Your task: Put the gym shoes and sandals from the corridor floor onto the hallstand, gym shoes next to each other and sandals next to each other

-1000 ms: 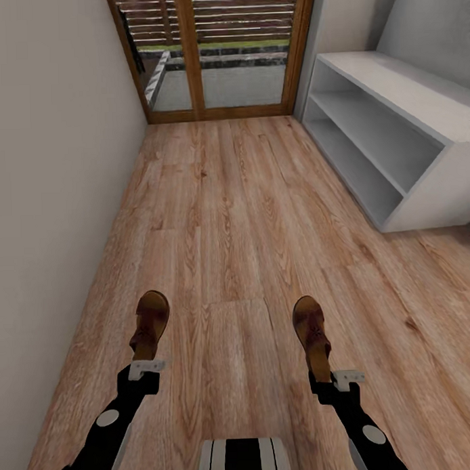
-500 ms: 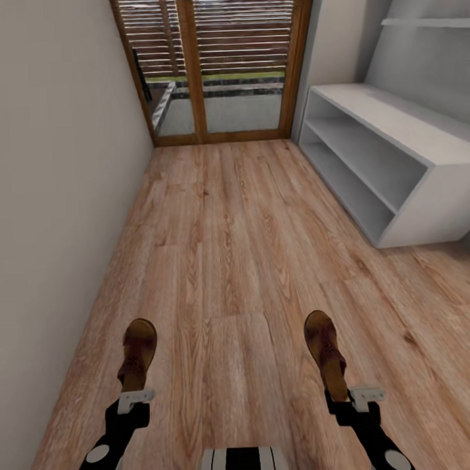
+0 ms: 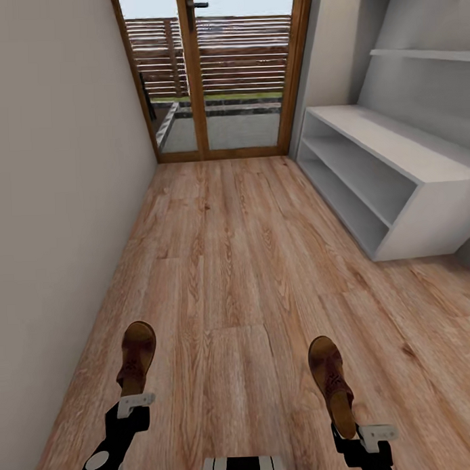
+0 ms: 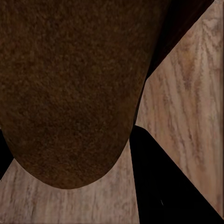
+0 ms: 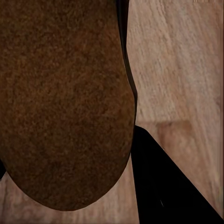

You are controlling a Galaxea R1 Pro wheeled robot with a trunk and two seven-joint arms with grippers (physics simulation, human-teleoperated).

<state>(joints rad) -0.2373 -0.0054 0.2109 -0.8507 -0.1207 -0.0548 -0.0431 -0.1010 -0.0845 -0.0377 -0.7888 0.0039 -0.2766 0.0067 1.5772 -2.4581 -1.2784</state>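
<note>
I hold one brown sandal in each hand above the wood-plank corridor floor [image 3: 236, 262]. At the lower left of the head view, the left sandal [image 3: 136, 357] sticks forward out of my left gripper [image 3: 134, 396], which is shut on its heel. Its brown sole [image 4: 70, 88] takes up most of the left wrist view. On the other side, my right gripper [image 3: 351, 427] is shut on the heel of the right sandal [image 3: 329, 379], whose sole [image 5: 65, 102] looms in the right wrist view. The light-grey hallstand [image 3: 422, 167] stands ahead at the right, its top and shelves bare. The gym shoes are out of view.
A beige wall [image 3: 57, 200] runs along the left. Wood-framed glass doors [image 3: 216, 73] close the corridor's far end. A thin grey wall shelf [image 3: 425, 54] hangs above the hallstand. Open floor lies between me and the rack.
The head view has tilted up, so the doors, hallstand and a wall shelf show more. Both arms with their sandals now sit lower in the picture.
</note>
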